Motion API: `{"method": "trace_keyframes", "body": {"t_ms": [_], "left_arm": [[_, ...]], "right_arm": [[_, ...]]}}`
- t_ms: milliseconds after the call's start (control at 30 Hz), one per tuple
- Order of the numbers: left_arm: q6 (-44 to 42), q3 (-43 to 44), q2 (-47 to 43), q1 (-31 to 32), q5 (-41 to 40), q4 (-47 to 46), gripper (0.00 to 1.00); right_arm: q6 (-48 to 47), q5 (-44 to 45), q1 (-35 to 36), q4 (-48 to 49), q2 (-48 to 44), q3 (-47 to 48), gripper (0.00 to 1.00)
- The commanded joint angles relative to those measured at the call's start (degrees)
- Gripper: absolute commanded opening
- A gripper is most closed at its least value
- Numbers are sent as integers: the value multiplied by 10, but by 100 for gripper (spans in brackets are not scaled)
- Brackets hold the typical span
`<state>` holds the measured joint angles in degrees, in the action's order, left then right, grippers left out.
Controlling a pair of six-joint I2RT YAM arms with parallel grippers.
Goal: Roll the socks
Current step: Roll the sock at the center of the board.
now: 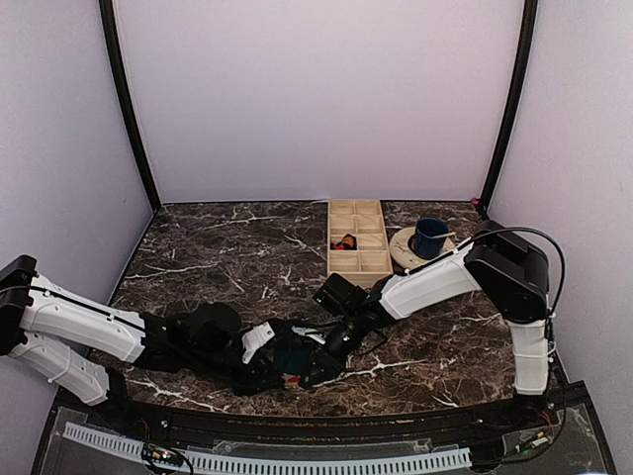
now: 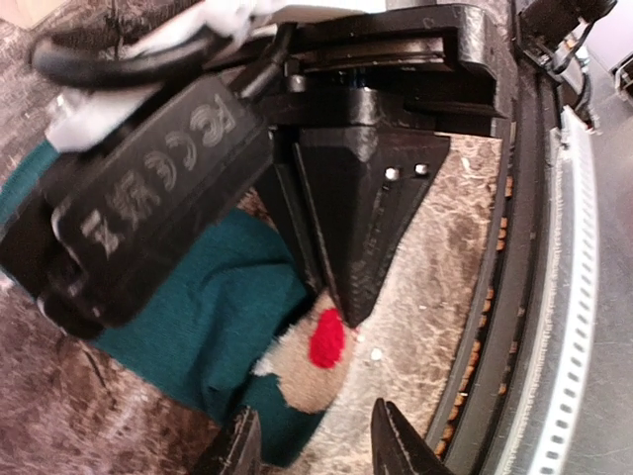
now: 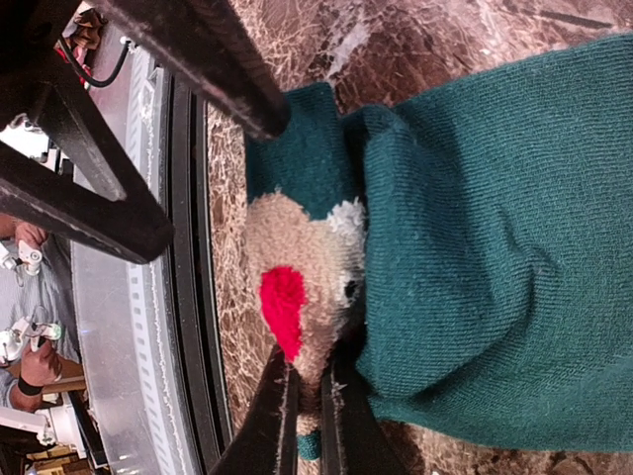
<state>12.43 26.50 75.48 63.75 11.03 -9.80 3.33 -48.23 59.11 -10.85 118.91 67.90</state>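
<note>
The socks lie bunched near the table's front edge. They show as dark teal fabric with a beige patch that bears a red spot. My right gripper is shut on the lower end of that beige patch. In the left wrist view its black wedge points down onto the red spot. My left gripper is open just to the left of the patch. One of its fingertips is over the teal edge and the other is over bare marble. Nothing is pinched between them.
A wooden compartment tray sits at the back centre with a dark and red item in one cell. A dark blue mug stands on a pale disc to the right of the tray. A black rail and a white perforated strip run along the table's front edge, close to the socks.
</note>
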Motion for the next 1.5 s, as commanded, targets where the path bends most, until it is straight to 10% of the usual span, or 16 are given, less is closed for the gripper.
{"method": "trace_keyframes", "body": {"t_ms": [0, 667, 1200, 1467], "left_arm": [[-46, 28, 12, 17, -44, 36, 41], [-115, 91, 107, 93, -164, 83, 39], [-125, 116, 147, 100, -163, 114, 1], [-121, 132, 165, 97, -94, 135, 0]], "right_arm": [[3, -9, -6, -28, 17, 7, 0], [-12, -51, -17, -70, 37, 27, 0], [-25, -56, -25, -97, 40, 35, 0], [4, -68, -46, -46, 11, 0, 22]]}}
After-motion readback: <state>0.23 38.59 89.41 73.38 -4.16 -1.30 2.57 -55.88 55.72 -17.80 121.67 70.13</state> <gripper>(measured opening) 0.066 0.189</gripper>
